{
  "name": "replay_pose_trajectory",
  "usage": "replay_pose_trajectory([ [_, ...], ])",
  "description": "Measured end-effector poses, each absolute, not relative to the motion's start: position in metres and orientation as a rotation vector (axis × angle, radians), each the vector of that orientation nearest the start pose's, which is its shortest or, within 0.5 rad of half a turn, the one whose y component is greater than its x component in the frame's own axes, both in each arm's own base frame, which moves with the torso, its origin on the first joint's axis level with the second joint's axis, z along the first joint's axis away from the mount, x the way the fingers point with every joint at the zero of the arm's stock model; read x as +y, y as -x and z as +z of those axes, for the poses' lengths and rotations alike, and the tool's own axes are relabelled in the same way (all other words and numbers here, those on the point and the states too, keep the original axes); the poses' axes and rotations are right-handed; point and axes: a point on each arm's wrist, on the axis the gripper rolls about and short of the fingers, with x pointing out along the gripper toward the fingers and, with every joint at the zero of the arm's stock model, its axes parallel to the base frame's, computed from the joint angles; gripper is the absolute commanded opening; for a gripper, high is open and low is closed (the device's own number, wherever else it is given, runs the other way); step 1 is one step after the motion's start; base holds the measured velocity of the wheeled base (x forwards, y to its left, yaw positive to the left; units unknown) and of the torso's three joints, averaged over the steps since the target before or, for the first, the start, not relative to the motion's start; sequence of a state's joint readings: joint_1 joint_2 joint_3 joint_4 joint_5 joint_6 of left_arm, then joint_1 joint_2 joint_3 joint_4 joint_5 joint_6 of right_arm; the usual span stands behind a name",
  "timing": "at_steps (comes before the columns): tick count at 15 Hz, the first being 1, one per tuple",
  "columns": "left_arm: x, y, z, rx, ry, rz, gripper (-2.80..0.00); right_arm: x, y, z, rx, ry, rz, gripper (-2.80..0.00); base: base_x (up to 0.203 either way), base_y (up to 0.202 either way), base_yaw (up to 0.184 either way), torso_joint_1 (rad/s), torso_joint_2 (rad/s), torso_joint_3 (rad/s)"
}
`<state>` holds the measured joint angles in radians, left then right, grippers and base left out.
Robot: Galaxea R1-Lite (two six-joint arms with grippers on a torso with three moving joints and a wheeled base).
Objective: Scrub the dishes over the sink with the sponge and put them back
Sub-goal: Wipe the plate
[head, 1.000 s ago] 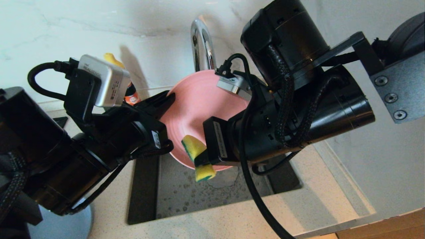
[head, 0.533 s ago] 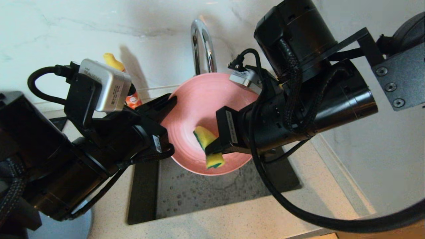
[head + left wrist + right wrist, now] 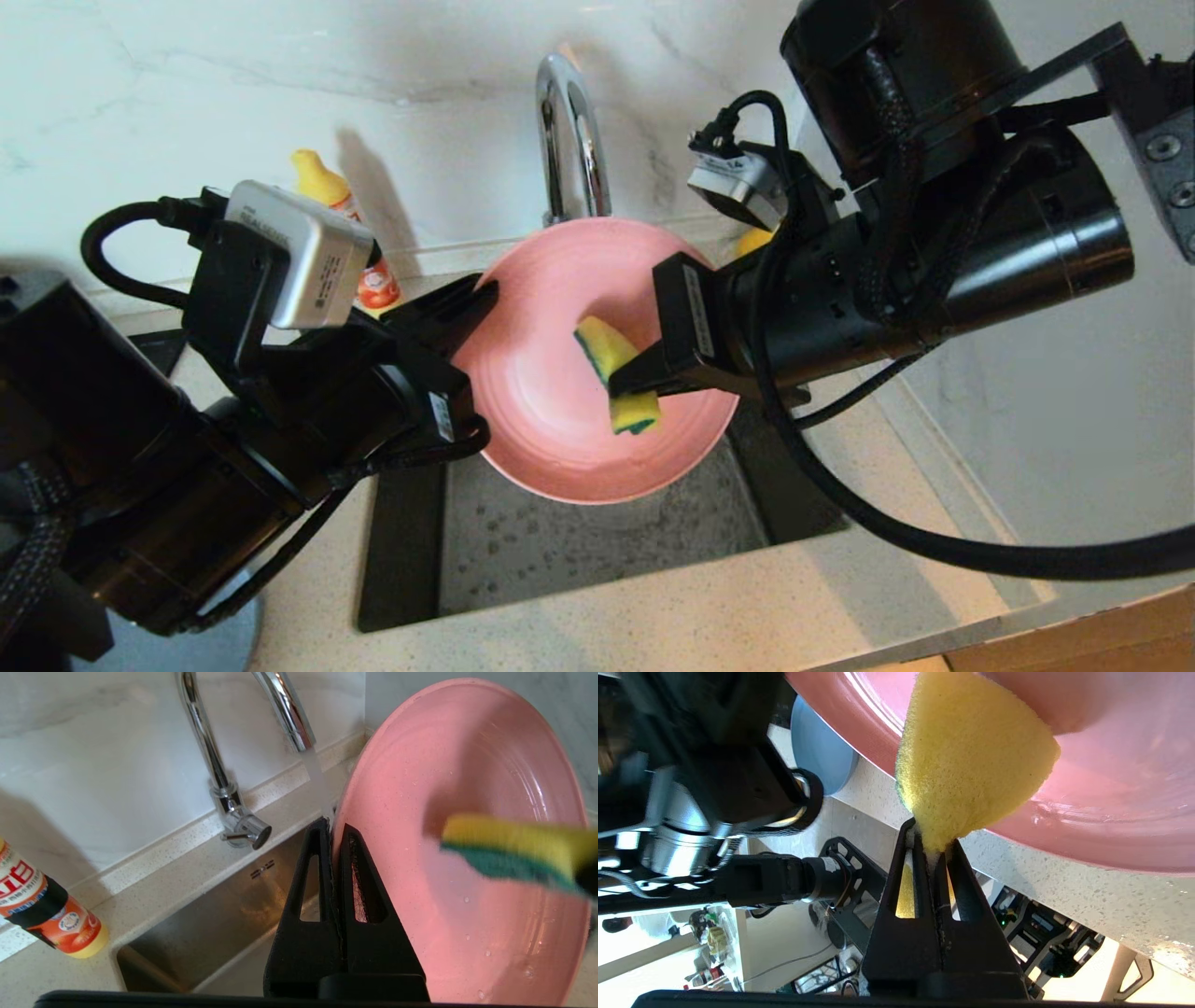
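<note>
Pink and wet, the plate (image 3: pixel 560 392) tilts over the sink (image 3: pixel 560 551), pinched at its rim by the left gripper (image 3: pixel 467 303), likely slippery there, while the right gripper (image 3: pixel 635 378) squeezes the soft sponge (image 3: pixel 616 373) against it.

Bright even light, soft shadows, blurred sponge (image 3: pixel 514 851)

head looks down, wrists close, sharing pink plate (image 3: pixel 560 411)

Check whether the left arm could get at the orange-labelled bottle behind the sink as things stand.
Probably not: the left gripper is shut on the pink plate's rim over the sink, so the bottle is out of reach until it's freed.
</note>
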<state>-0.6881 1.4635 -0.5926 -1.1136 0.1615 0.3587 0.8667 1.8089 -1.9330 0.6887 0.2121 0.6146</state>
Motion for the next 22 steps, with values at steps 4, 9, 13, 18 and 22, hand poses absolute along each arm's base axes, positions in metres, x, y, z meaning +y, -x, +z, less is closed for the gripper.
replay_pose_trajectory([
  [4, -0.149, -0.18, 0.232, -0.311, -0.249, -0.497, -2.8, 0.243, -0.206, 0.342, 0.801, -0.369, 0.845, -2.8, 0.0, 0.0, 0.0, 0.0, 0.0, 0.0],
  [9, -0.153, -0.177, 0.228, -0.301, -0.253, -0.516, -2.8, 0.248, -0.201, 0.344, 0.763, -0.33, 0.893, -2.8, 0.0, 0.0, 0.0, 0.0, 0.0, 0.0],
  [13, -0.153, -0.177, 0.229, -0.304, -0.248, -0.513, -2.8, 0.256, -0.192, 0.34, 0.799, -0.311, 0.921, -2.8, 0.0, 0.0, 0.0, 0.0, 0.0, 0.0],
  [18, -0.153, -0.178, 0.234, -0.315, -0.235, -0.498, -2.8, 0.264, -0.186, 0.327, 0.874, -0.279, 0.921, -2.8, 0.0, 0.0, 0.0, 0.0, 0.0, 0.0],
  [22, -0.153, -0.178, 0.239, -0.329, -0.222, -0.487, -2.8, 0.268, -0.188, 0.314, 0.925, -0.259, 0.899, -2.8, 0.0, 0.0, 0.0, 0.0, 0.0, 0.0],
])
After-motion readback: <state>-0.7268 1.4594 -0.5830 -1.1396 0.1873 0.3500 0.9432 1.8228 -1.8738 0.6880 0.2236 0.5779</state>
